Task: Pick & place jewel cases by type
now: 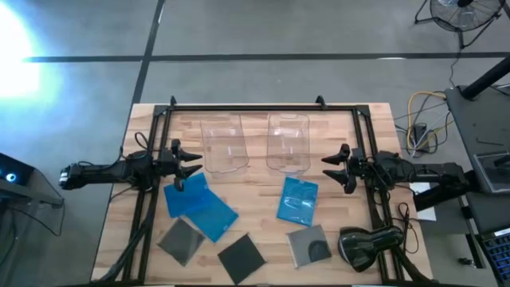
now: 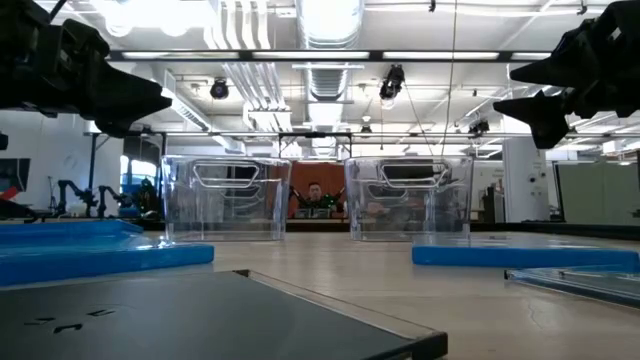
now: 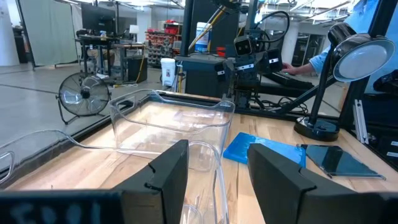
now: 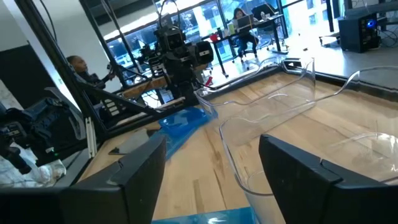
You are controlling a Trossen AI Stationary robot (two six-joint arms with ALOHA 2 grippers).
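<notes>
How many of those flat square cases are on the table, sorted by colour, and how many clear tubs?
Blue jewel cases: 3
Dark grey jewel cases: 3
Clear bins: 2
Total: 8

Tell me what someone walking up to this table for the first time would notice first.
Probably the bright blue jewel cases: two overlapping near the left gripper, and one toward the right gripper. Three dark cases lie along the near edge, at and. Behind them stand two empty clear bins, with both open grippers hovering at either side, holding nothing.
</notes>
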